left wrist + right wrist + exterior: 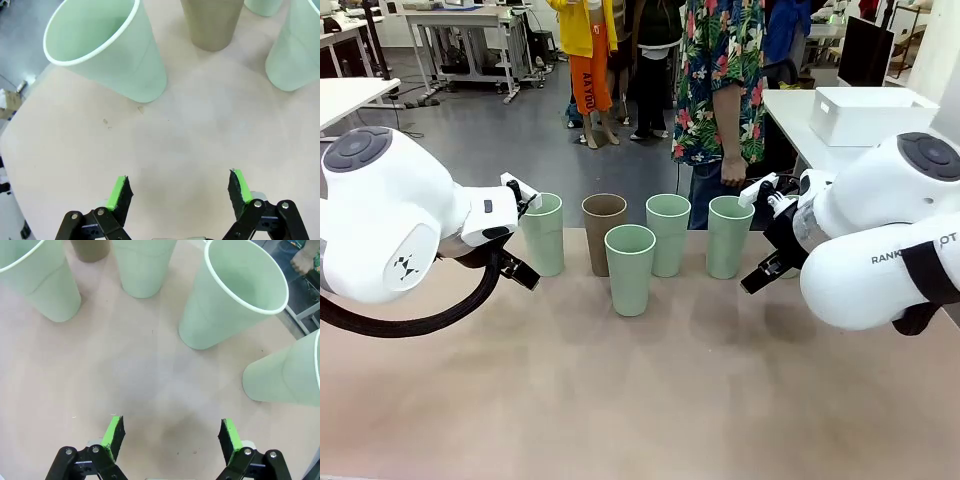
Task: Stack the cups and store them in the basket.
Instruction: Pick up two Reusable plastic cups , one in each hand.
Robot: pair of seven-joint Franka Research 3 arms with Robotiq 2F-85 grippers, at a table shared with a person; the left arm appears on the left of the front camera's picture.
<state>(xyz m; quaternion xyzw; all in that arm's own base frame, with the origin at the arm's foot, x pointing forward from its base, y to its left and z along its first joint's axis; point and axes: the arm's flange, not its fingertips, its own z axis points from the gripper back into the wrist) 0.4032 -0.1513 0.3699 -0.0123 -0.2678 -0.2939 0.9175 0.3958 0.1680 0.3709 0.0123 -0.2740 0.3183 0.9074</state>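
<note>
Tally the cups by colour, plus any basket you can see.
Mint green cups: 5 (four in the front view, plus one more at the right edge of the right wrist view)
Brown cup: 1
White basket: 1
Total: 7 things, 6 of them cups.
</note>
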